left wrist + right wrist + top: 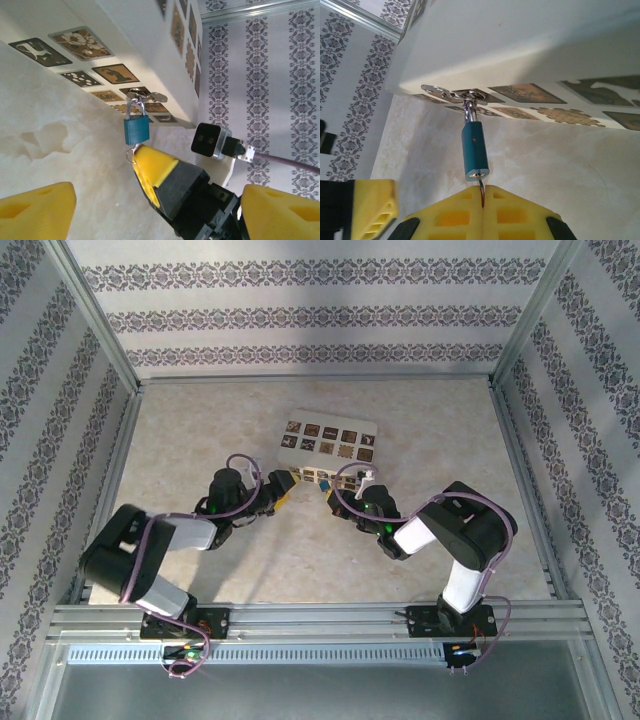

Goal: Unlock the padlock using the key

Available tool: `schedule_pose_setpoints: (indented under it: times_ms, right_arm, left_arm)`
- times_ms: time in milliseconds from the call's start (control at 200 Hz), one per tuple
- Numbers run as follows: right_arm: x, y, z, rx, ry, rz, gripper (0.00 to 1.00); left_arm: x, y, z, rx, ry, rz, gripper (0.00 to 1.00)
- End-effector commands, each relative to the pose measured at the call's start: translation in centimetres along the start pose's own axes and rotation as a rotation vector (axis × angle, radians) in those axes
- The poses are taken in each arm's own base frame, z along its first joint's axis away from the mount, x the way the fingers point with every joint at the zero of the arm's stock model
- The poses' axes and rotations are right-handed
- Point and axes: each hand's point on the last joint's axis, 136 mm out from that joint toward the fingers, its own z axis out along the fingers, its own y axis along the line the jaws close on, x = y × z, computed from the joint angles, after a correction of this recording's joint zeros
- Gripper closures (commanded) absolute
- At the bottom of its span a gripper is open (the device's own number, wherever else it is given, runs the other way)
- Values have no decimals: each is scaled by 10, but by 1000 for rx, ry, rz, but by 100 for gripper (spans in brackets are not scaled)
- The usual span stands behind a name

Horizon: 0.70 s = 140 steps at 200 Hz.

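Note:
A small blue padlock [475,150] hangs by its shackle from a metal hasp [450,93] on the edge of a white box [520,45] with patterned tiles. My right gripper [483,196] is shut on the key [482,189], just below the padlock, and the key's tip sits in the keyhole in the padlock's underside. In the left wrist view the padlock [136,130] shows from its flat side, with the right gripper's yellow fingers [152,167] and a thin key ring [130,154] beneath it. My left gripper [157,212] is open, its fingers spread wide to either side of the right gripper. From above, the padlock [327,483] lies between the two grippers.
The white box [328,437] lies at the table's middle, behind both grippers. The beige table [200,430] is fenced by metal rails and patterned walls [320,310]. The right wrist's camera [210,140] and its cable hang close to the right gripper.

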Motion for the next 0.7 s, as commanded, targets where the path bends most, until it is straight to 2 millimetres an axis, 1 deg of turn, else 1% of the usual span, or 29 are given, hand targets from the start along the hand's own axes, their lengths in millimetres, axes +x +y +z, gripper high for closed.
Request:
schedule_pose_setpoints:
  times_ms: [0, 70, 140, 220, 410, 515, 695]
  right_arm:
    - [-3, 23, 0, -68, 2, 16, 100]
    - [-2, 23, 0, -64, 4, 15, 100]
    - [-2, 22, -1, -60, 5, 16, 100]
    - [-2, 23, -1, -58, 5, 13, 100]
    - [-2, 23, -1, -52, 9, 9, 100]
    - [-2, 20, -1, -44, 8, 10, 100]
    - [-2, 23, -2, -52, 10, 11, 100]
  left_arm:
    - [-4, -22, 6, 153, -5, -42, 19]
    - [-4, -21, 14, 183, 0, -70, 21]
    - [0, -22, 24, 209, 13, -86, 23]
    - [6, -16, 33, 205, 22, -99, 24]
    - [9, -3, 43, 183, 11, -122, 29]
    - [11, -2, 52, 180, 14, -125, 33]
    - [13, -2, 66, 185, 30, -131, 37]
